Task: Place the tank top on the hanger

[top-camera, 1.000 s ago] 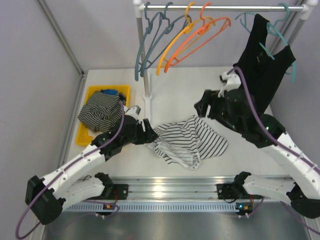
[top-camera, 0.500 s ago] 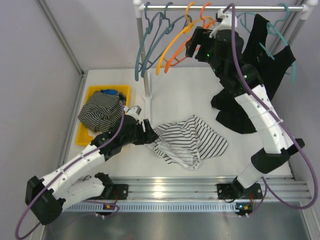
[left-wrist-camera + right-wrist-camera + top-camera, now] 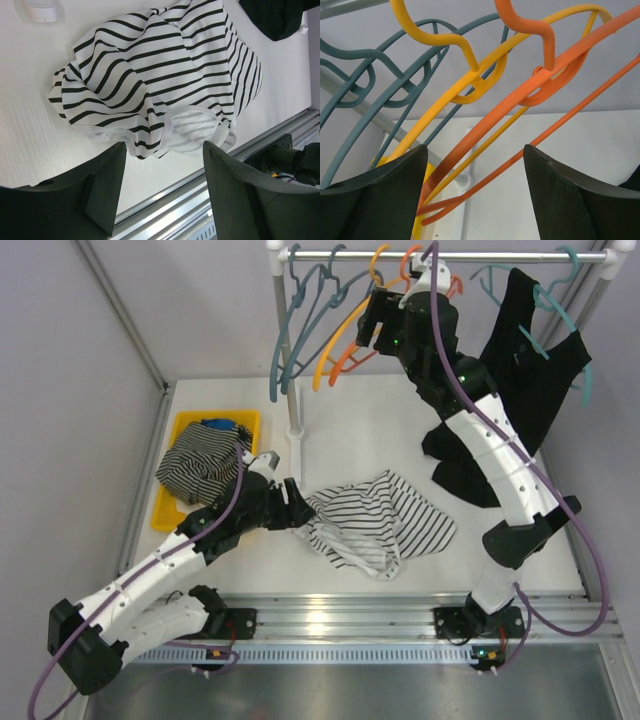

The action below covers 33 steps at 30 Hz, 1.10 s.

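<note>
The tank top [image 3: 385, 522] lies crumpled on the table in front of the arms; the left wrist view shows its striped fabric [image 3: 160, 70] with a white-edged strap at the near side. My left gripper [image 3: 302, 504] is open at its left edge, the jaws well above the cloth [image 3: 164, 150]. The red-orange hanger [image 3: 346, 362] hangs on the rail. My right gripper [image 3: 372, 328] is raised to it and open, and its lower bar and shoulder [image 3: 510, 107] are still just beyond the fingertips.
A yellow hanger [image 3: 345, 328] and teal hangers [image 3: 298, 315] hang left of the red-orange one on the rail [image 3: 500, 255]. A black top [image 3: 530, 370] hangs at the right, its cloth [image 3: 462, 475] reaching the table. A yellow bin [image 3: 180, 425] holds a darker striped garment [image 3: 203, 462].
My right arm has risen from well above the table up to the rail, bringing its open gripper close to the red-orange hanger. My left gripper stayed at the tank top's edge.
</note>
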Each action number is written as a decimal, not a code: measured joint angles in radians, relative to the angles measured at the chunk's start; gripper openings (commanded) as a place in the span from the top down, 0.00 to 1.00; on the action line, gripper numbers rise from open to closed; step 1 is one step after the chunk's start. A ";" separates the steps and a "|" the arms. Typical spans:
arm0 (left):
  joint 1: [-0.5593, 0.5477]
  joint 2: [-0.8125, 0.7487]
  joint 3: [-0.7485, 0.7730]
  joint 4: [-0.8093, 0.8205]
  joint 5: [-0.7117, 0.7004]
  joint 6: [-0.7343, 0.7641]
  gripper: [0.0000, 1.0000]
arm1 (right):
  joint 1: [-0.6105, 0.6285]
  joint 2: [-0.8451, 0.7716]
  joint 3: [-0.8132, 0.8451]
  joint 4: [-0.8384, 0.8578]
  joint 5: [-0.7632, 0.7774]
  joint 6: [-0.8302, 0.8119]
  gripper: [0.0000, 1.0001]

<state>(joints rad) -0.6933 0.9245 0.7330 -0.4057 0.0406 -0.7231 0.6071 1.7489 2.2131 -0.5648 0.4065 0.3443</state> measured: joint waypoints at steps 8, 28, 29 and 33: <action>0.000 0.000 0.000 0.000 0.000 0.000 0.33 | 0.000 0.011 0.001 -0.023 0.018 -0.002 0.33; 0.000 0.024 -0.008 0.005 0.015 0.000 0.34 | -0.001 -0.026 -0.001 -0.121 0.110 -0.058 0.52; 0.000 0.026 -0.008 0.006 0.016 0.000 0.34 | -0.001 -0.032 -0.002 -0.126 0.115 -0.064 0.55; 0.000 0.029 -0.009 0.010 0.023 0.000 0.34 | -0.001 -0.051 -0.003 -0.137 0.128 -0.086 0.61</action>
<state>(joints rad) -0.6933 0.9539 0.7238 -0.3962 0.0635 -0.7235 0.6064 1.6974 2.2101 -0.7021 0.5346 0.2581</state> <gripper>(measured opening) 0.666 0.414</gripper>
